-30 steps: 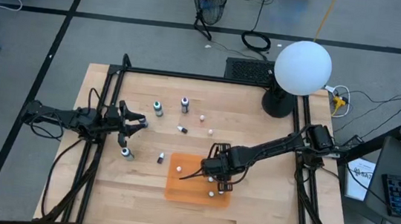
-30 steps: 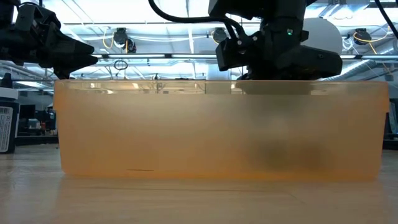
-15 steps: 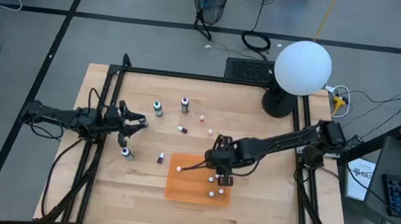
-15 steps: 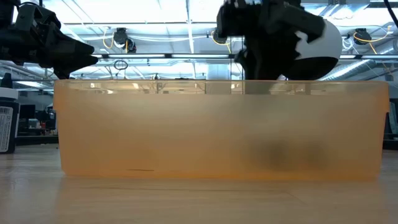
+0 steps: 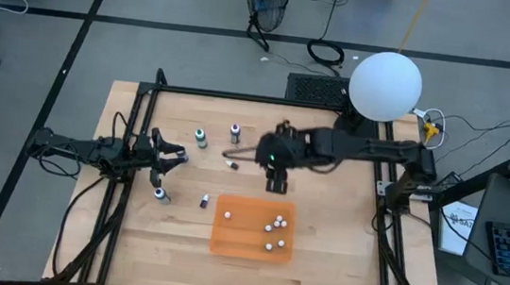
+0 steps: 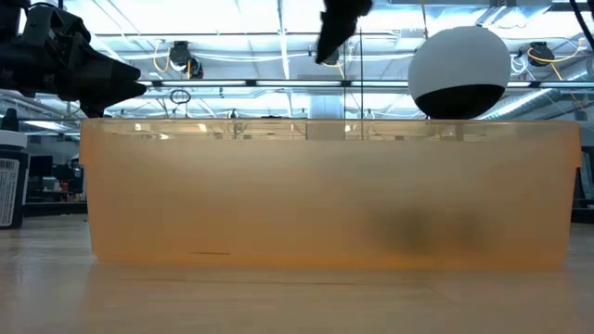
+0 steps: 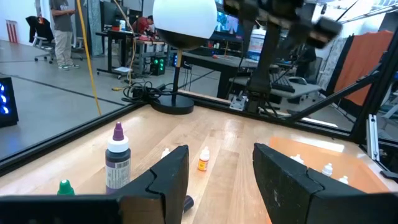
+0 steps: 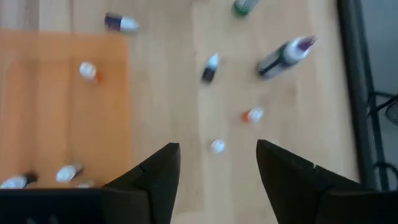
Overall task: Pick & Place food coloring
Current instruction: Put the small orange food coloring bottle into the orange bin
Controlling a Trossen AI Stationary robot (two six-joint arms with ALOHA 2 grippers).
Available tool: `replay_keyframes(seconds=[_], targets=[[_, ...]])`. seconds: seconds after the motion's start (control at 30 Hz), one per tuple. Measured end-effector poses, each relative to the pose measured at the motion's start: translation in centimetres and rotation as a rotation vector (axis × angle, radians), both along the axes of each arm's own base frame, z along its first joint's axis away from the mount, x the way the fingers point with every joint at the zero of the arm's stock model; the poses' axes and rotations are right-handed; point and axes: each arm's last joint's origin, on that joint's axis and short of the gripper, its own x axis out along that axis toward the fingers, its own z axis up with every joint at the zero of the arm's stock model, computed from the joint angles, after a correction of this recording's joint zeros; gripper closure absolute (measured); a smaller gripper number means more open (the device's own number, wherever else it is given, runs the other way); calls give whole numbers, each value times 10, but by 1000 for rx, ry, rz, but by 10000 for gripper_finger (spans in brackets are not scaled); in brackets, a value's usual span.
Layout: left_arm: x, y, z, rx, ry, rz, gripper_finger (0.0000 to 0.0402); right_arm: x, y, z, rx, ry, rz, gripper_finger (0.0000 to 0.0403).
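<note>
arms: dark, slim, jointed | right gripper: two broad black fingers | cables: black

Bottles left of right hand; tray below.

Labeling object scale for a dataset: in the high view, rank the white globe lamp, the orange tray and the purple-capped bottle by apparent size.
1. Orange tray
2. White globe lamp, though it stands nearer the camera
3. Purple-capped bottle
</note>
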Motion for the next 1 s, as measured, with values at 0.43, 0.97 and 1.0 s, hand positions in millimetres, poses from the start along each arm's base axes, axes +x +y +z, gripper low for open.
replay_keyframes(seconds=[0.43,0.97,1.0], targets=[[0,0,0,0,0,0,220,16,-76,-96,122,105,-55,180],[0,0,0,0,0,0,220,6,-78,-165,145,129,-54,181],[0,0,0,0,-1,0,220,7,-78,-169,163,134,-49,181]])
